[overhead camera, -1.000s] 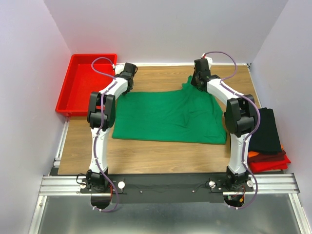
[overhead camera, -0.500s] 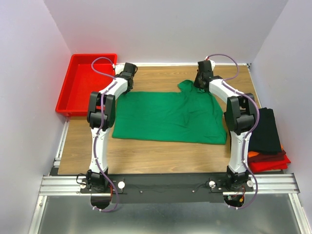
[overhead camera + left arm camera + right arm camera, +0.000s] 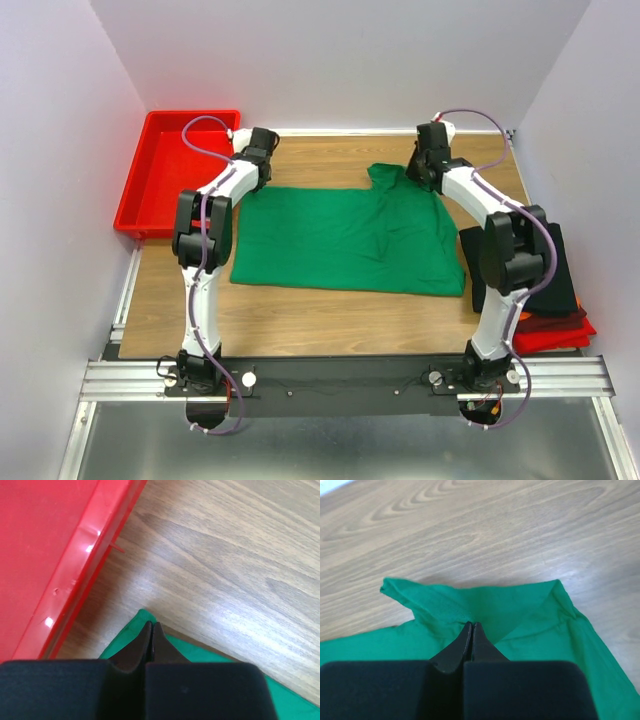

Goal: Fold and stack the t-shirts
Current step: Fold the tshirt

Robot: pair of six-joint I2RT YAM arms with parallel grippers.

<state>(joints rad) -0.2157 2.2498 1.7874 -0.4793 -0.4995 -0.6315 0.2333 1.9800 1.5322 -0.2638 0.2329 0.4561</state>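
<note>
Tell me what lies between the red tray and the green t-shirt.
Only bare wooden table separates the red tray from the green t-shirt, shown in the left wrist view.

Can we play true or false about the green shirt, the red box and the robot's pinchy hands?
1. The green t-shirt lies spread on the table. True.
2. The green t-shirt is inside the red tray. False: it lies on the table, to the right of the tray.
3. The black shirt tops the folded pile. True.
4. The left gripper and right gripper are wide open. False: each is shut on the green cloth.
5. The folded pile sits by the left arm. False: it is beside the right arm.
</note>
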